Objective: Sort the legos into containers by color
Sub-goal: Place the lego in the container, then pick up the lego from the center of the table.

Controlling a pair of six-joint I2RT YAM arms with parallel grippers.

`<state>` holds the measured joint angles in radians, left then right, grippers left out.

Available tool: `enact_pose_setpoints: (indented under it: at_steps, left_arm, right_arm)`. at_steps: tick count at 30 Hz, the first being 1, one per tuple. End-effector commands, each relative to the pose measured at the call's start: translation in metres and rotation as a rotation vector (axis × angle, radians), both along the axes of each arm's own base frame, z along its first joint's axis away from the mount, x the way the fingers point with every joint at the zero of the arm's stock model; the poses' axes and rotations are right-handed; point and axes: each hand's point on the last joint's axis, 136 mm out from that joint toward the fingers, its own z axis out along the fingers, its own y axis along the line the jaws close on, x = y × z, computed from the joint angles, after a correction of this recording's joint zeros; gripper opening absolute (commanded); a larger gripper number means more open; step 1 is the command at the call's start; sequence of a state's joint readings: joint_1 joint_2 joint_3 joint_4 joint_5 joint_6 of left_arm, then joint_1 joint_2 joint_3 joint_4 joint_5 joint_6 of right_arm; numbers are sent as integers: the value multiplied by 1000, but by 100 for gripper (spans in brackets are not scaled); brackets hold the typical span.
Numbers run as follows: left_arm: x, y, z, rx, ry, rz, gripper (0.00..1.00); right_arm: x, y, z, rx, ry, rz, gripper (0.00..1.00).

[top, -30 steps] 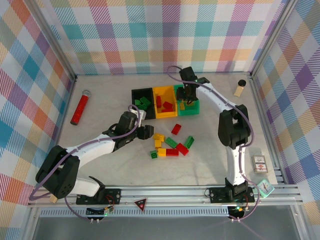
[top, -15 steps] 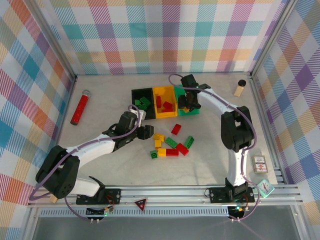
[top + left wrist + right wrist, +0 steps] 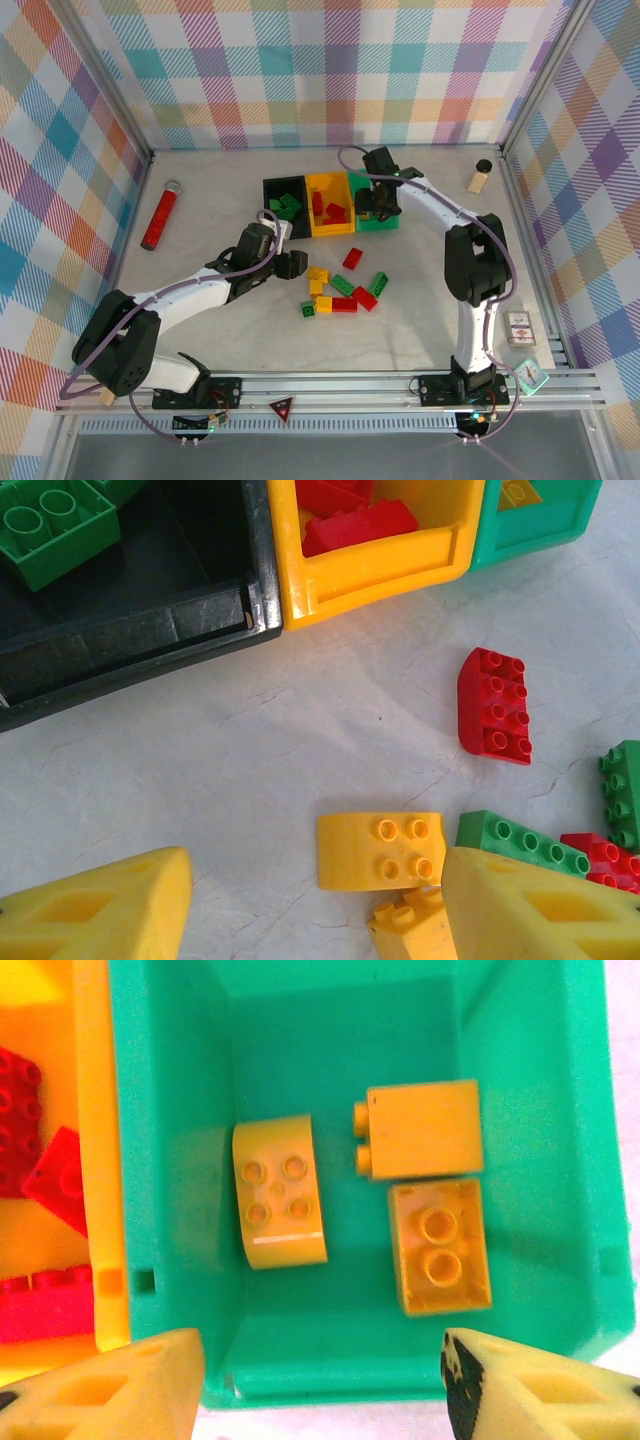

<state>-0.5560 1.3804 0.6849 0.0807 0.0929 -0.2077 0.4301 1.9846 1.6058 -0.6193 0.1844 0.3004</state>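
Observation:
Three containers stand in a row: a black bin (image 3: 283, 195) with green legos, a yellow bin (image 3: 328, 200) with red legos, and a green bin (image 3: 375, 215). The green bin (image 3: 180, 1160) holds three yellow legos (image 3: 280, 1205). Over its near wall my right gripper (image 3: 320, 1390) hangs open and empty. Low over the table, my left gripper (image 3: 315, 920) is open, with a yellow lego (image 3: 382, 851) lying between its fingers close to the right one. A second yellow lego (image 3: 415, 925) touches it. Several loose red, green and yellow legos (image 3: 345, 290) lie in front of the bins.
A red cylinder (image 3: 160, 215) lies at the left. A tan bottle (image 3: 480, 176) stands at the back right. Two small cards (image 3: 520, 330) rest by the right rail. A red lego (image 3: 495, 705) and a green lego (image 3: 520, 845) lie right of my left gripper.
My right gripper has shifted a little toward the near side of the green bin. The left arm has not moved.

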Motion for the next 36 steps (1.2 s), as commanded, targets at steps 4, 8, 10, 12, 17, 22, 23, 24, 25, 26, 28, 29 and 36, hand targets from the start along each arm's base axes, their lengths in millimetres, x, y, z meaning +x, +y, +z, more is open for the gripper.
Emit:
enact_pose_setpoints:
  at_steps: [4, 8, 10, 12, 17, 22, 23, 24, 25, 26, 28, 29, 36]
  left_arm:
    - [2, -9, 9, -14, -19, -30, 67]
    - [2, -11, 7, -15, -11, -34, 67]
    - [2, -11, 6, -17, -8, -34, 67]
    - [2, -12, 5, -17, -6, -35, 67]
    - [3, -13, 3, -21, 1, -38, 67]
    - [3, -10, 6, -10, -9, -30, 67]
    - [3, -8, 7, -2, -15, -24, 67]
    - [3, -6, 8, 7, -20, -17, 67]
    - [4, -4, 9, 14, -26, -11, 67]
    - [4, -3, 10, 16, -29, -7, 67]
    - [3, -3, 12, 15, -33, -9, 67]
    - [3, -3, 12, 15, -32, -10, 67]
    - [3, -2, 14, 17, -40, -10, 67]
  right_arm:
    - [-48, 11, 17, 68, 13, 82, 64]
    - [-93, 26, 9, 109, 56, 163, 64]
    - [-115, 36, 3, 154, 99, 182, 64]
    - [-131, 43, -7, 205, 157, 175, 64]
    - [-141, 51, -25, 243, 203, 107, 65]
    - [-133, 56, -38, 206, 211, 65, 72]
    - [-131, 59, -41, 206, 214, 66, 72]
    - [-129, 62, -42, 210, 217, 69, 72]
    - [-128, 64, -45, 206, 221, 69, 72]
    - [-126, 66, -48, 199, 224, 68, 72]
    - [-122, 65, -56, 164, 235, 57, 71]
    - [-120, 63, -60, 139, 237, 51, 69]
    - [-108, 52, -71, 0, 217, 42, 58]
